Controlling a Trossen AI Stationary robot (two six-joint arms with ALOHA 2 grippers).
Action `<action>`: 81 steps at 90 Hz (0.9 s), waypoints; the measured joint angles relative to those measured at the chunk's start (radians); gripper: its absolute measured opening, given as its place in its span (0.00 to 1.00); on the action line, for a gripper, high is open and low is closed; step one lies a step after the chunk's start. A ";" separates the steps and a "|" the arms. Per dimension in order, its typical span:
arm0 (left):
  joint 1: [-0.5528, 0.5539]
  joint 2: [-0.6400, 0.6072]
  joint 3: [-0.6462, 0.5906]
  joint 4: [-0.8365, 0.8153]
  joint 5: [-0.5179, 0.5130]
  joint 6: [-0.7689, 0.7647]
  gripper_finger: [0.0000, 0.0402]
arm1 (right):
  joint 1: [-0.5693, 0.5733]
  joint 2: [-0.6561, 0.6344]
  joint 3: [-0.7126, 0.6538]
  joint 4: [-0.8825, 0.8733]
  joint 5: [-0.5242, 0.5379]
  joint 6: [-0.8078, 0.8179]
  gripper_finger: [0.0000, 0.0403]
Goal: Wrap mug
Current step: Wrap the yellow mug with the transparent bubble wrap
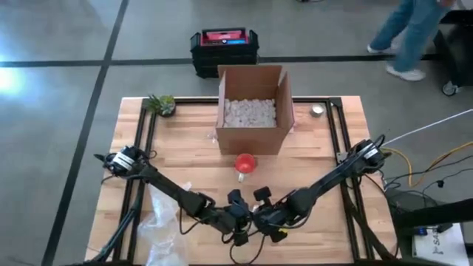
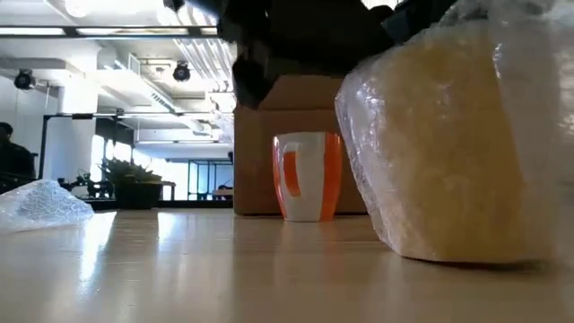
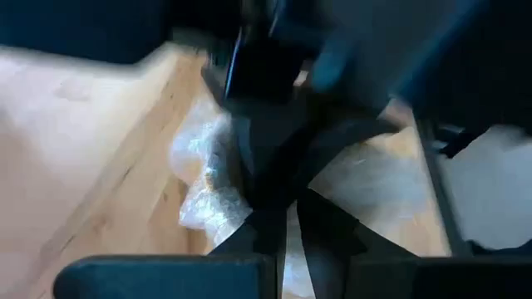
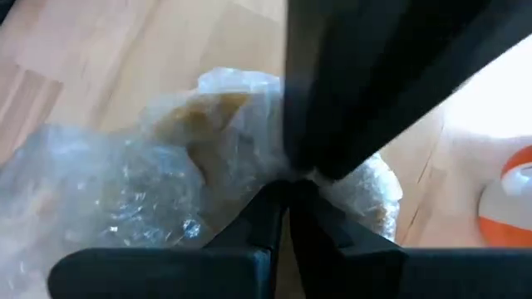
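Overhead, two arms meet near the table's (image 1: 185,137) front edge, the left gripper (image 1: 238,214) and right gripper (image 1: 260,214) nearly touching; their fingers are too small there to judge. One orange and white mug (image 1: 244,163) stands mid-table, just before one open box (image 1: 253,108) of white fill. One plant (image 1: 162,104) sits at the back left corner, one sheet (image 1: 164,222) of wrap at the front left.

Low down, the mug (image 2: 307,176) stands upright before the box (image 2: 296,144), apart from one wrapped bundle (image 2: 448,144) close by.

On the left wrist, the fingers are pinched on wrap (image 3: 208,191).

On the right wrist, the fingers are closed on the bundle (image 4: 208,158); the mug (image 4: 509,199) shows at the edge.
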 joint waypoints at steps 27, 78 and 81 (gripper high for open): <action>-0.018 -0.061 0.003 -0.202 -0.043 -0.071 0.05 | 0.000 -0.008 -0.001 0.004 -0.006 -0.001 0.03; -0.010 0.031 -0.004 -0.068 0.010 -0.010 0.05 | 0.007 -0.013 -0.003 0.012 -0.006 0.001 0.03; -0.010 0.031 -0.004 -0.066 0.010 -0.010 0.05 | 0.007 -0.017 -0.003 0.011 -0.008 0.001 0.03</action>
